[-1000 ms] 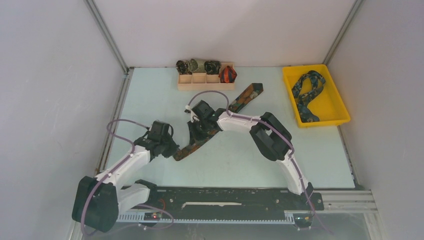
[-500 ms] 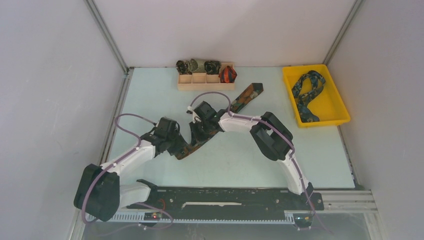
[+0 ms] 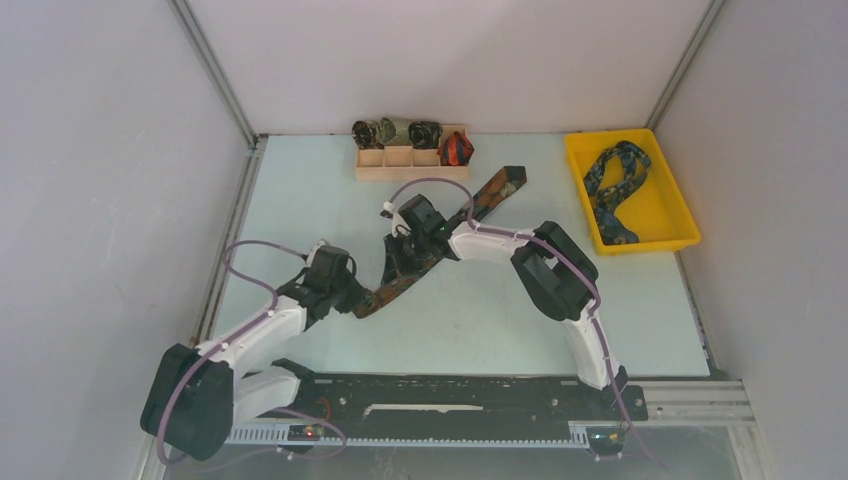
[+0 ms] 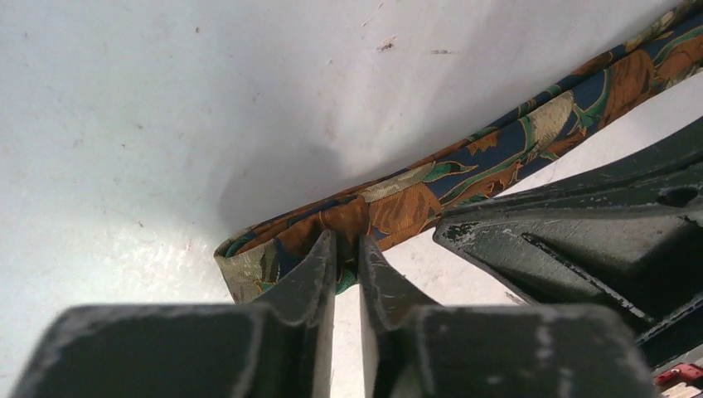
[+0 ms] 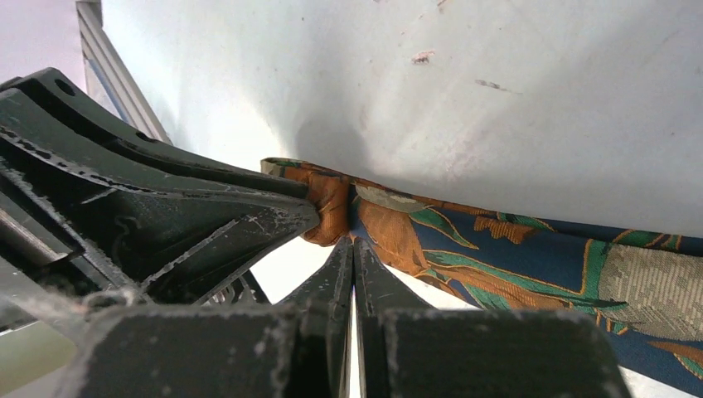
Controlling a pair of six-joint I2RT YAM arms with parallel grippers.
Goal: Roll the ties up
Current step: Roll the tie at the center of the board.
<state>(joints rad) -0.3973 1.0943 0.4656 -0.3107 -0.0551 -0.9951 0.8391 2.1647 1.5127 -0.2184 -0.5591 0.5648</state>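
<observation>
Table: pale blue-white top (image 3: pixel 300 200), white walls on 3 sides, arms bolted at the near edge.
Far edge: wooden tray (image 3: pixel 410 172) w/ a few rolled ties (image 3: pixel 400 130) along its back, plus a red-orange one in the right-hand slot.
Right side: yellow bin (image 3: pixel 672 215) w/ a navy tie (image 3: pixel 610 185) lying loose in it, not rolled yet.
Tie being worked: brown tie (image 3: pixel 490 195) lies flat on the table on a diagonal. Wide pointed end is up toward the tray, narrow end is down by the left arm.
Step, imo: starting the roll at the narrow end, so the first tight turn.
How to do it well: keep that first fold small and square to the tie's length, otherwise the roll cones out sideways. One pincer should pin the cloth just past the fold while the other turns the end over. Keep the rest of the tie straight and flat, no dragging. Tips are v. close together, so go slow and don't let them knock each other.
Left pincer (image 3: pixel 362 298): nearly closed, only a thin slit between the fingers (image 4: pixel 315 265). It's pinching the narrow end, and you can see cloth in the slit from the left wrist cam.
Right pincer (image 3: pixel 402 268): fingers (image 5: pixel 332 282) pressed together w/ no real gap. Tips sit against the tie's edge just beside the bunched orange bit the left one has. Can't tell if any cloth is actually caught between them.
</observation>
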